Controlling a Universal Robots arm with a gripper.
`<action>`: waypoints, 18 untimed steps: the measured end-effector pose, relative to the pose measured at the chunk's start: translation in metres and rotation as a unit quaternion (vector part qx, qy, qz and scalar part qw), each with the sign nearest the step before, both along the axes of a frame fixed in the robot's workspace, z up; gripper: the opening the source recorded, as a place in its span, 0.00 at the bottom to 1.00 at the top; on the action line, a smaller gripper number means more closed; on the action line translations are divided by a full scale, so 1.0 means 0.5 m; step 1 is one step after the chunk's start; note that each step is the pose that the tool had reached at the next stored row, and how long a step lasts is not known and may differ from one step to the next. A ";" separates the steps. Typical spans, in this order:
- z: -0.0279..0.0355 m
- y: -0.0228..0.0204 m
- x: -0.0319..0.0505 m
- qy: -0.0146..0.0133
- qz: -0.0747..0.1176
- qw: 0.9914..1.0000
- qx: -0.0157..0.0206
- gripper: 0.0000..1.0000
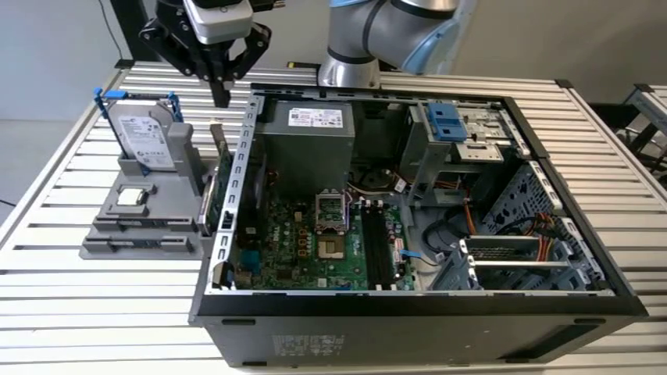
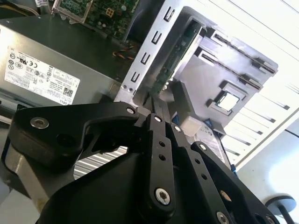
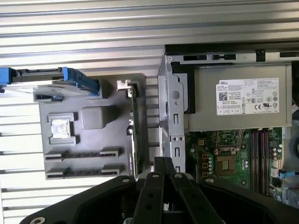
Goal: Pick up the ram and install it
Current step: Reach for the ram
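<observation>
Gripper [image 1: 220,98]: matt black, bright metal screw heads.
Table [image 1: 94,297]: ribbed bare metal slats, satin sheen.
Holder [image 3: 93,140]: matt grey plastic.
Hard drive [image 1: 144,133]: silver metal, semi-gloss; brackets [image 3: 77,79] blue plastic.
Processor [image 3: 60,128]: polished metal top.
Ram [image 3: 134,135]: dark green board, slight gloss.
Case [image 1: 417,328]: matt black outside, dull bare sheet metal inside.
Power supply [image 3: 205,74]: dull grey metal; label [image 3: 247,97] white paper.
Motherboard [image 1: 302,242]: glossy green.

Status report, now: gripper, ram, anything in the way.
Gripper shut, empty, hovering near the expansion card. Ram on edge in gray holder, not touched. Case wall close beside the gripper.
</observation>
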State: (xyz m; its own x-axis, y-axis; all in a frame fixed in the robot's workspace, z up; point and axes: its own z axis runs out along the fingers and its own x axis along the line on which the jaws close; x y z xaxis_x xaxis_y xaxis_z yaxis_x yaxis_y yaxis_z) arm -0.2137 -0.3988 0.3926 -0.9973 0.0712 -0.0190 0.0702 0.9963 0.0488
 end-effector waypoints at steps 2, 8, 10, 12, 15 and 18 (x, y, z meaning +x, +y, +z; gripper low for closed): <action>0.000 0.0000 -0.007 0.000 0.000 1.000 0.000 0.00; 0.000 0.0000 -0.025 0.000 0.000 1.000 0.000 0.00; 0.000 0.0000 -0.032 0.000 0.000 1.000 0.000 0.00; 0.000 0.0000 -0.039 0.000 0.000 1.000 0.000 0.00; 0.000 0.0000 -0.051 0.000 0.000 1.000 0.000 0.00; 0.000 0.0000 -0.064 0.000 0.000 1.000 0.000 0.00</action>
State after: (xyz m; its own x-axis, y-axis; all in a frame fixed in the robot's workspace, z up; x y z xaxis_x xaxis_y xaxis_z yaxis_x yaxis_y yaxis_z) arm -0.2458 -0.3988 0.3926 -0.9973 0.0712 -0.0190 0.0702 0.9963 0.0487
